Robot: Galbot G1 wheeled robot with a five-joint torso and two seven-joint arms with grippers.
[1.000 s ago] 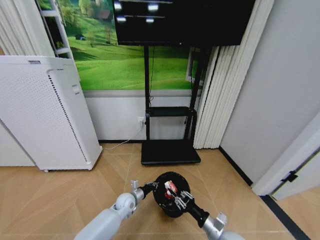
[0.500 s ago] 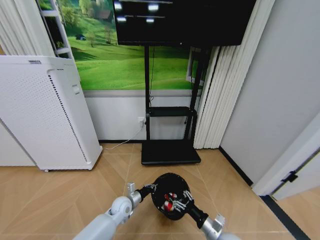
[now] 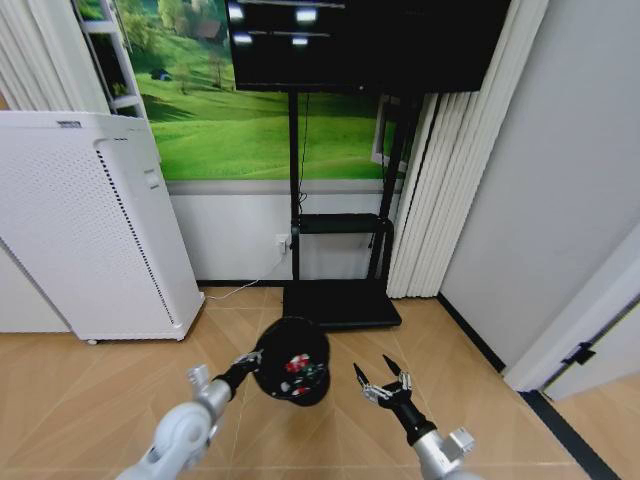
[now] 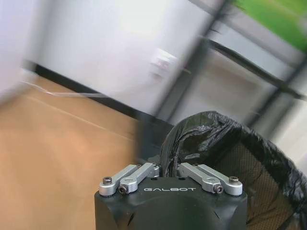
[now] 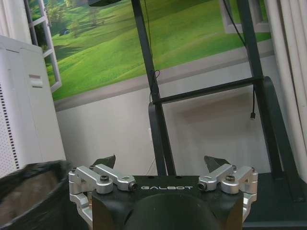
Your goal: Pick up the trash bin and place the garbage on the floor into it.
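Observation:
The trash bin (image 3: 292,360), black with a dark liner, hangs tilted above the floor (image 3: 90,390). My left gripper (image 3: 255,362) is shut on its rim. Red-and-white garbage (image 3: 298,364) lies inside it. In the left wrist view the left gripper (image 4: 168,163) clamps the bin's lined rim (image 4: 225,143), which hides its fingertips. To the right of the bin, apart from it, my right gripper (image 3: 385,378) stands open with nothing in it. The right wrist view shows the right gripper (image 5: 160,161) with its fingers spread, and the bin's edge (image 5: 29,191) beside it.
A tall white air purifier (image 3: 90,230) stands at the left. A black TV stand (image 3: 340,305) sits against the wall straight ahead, with curtains (image 3: 440,180) to its right. A grey wall and door frame (image 3: 590,330) close off the right side.
The left arm has carried the bin to the left and up, away from the right gripper. The right gripper, which held the bin's right rim, now stands clear of it and open.

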